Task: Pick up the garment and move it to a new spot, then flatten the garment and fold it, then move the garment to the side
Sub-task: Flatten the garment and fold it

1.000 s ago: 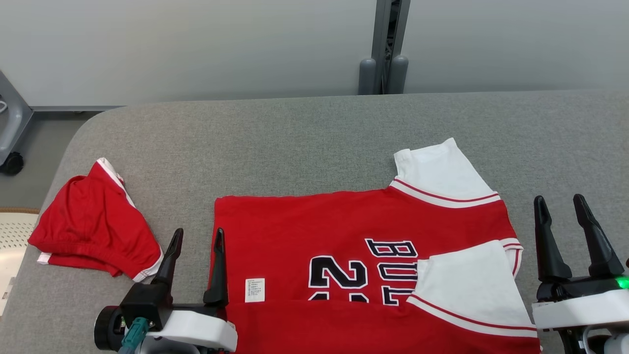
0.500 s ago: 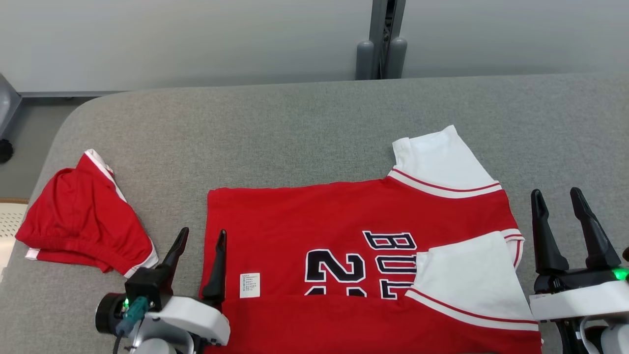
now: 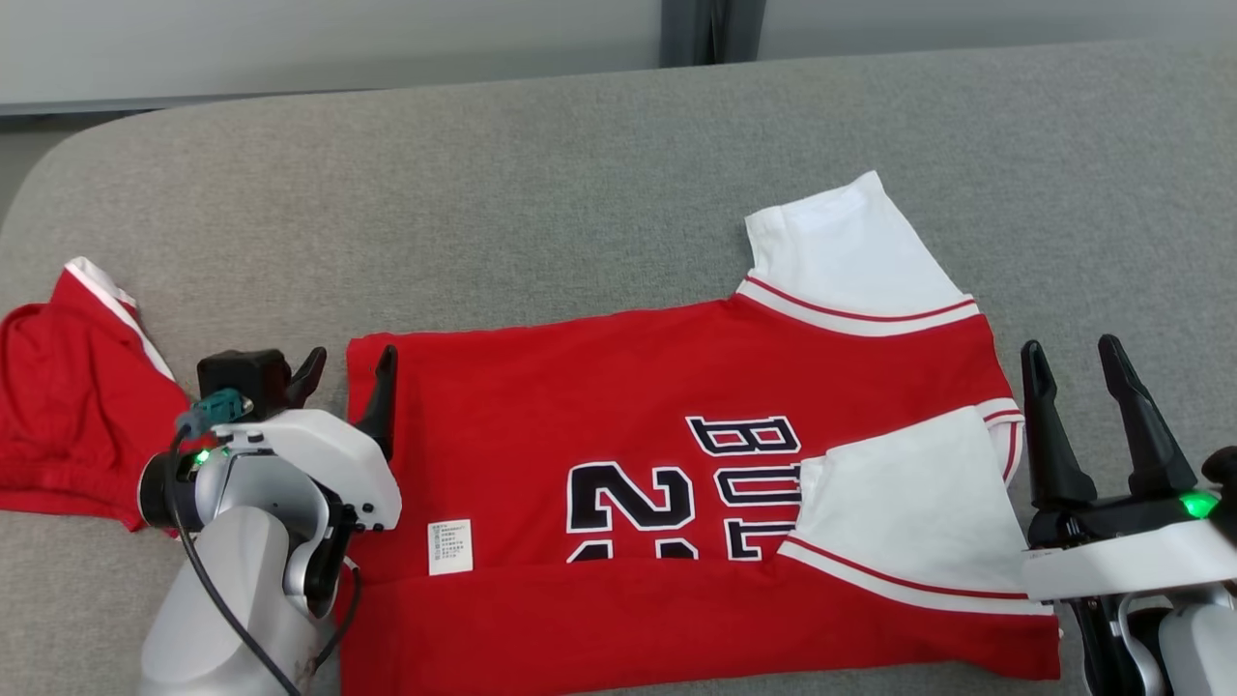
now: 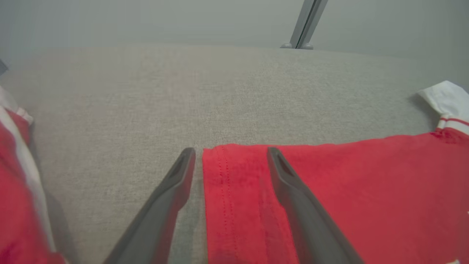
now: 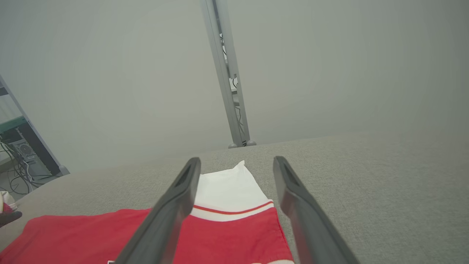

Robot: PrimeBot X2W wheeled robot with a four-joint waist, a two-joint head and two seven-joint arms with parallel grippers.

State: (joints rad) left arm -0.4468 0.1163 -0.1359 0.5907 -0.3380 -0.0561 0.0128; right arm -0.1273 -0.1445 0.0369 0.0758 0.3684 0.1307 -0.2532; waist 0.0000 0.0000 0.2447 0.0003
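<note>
The red jersey [image 3: 676,454] lies flat on the grey bench [image 3: 541,193], its near edge and one white sleeve already folded in. Further folds and the move aside remain. The left pincer [image 3: 350,356] gapes astride its hem corner, and the right pincer [image 3: 1071,346], also open, hovers beside the sleeves.

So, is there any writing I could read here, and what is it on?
"BU": black letters on the red jersey; the rest is cut off by the folded near edge.
"2": black number on the jersey; the next digit is cut off by the fold.
Print on the white tag: too small to read.
</note>
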